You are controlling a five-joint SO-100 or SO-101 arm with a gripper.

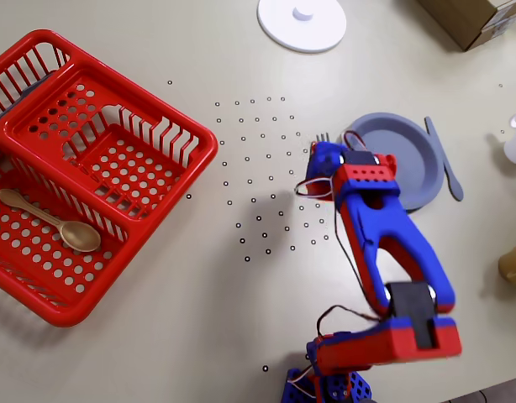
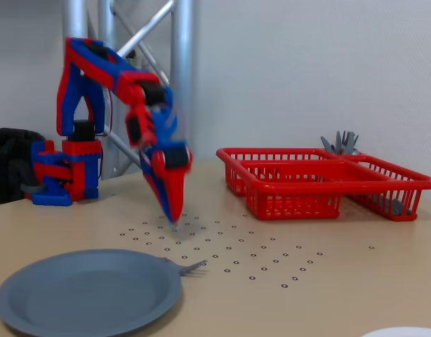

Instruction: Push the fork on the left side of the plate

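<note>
The grey-blue fork (image 1: 323,137) lies just off the plate's (image 1: 405,159) left rim in the overhead view. Only its tines show there; my gripper (image 1: 318,168) covers the handle. In the fixed view the fork (image 2: 192,266) lies against the right rim of the plate (image 2: 82,295), tines pointing away from it. My gripper (image 2: 173,216) points straight down with its jaws together and empty. Its tip is at the table a little beyond the fork, and it is motion-blurred.
A grey-blue knife (image 1: 444,161) lies along the plate's right side. A red basket (image 1: 115,180) holding a tan spoon (image 1: 52,220) stands at the left, with grey cutlery (image 2: 342,144) sticking up in it. A white disc (image 1: 302,22) and a cardboard box (image 1: 476,17) lie at the far edge.
</note>
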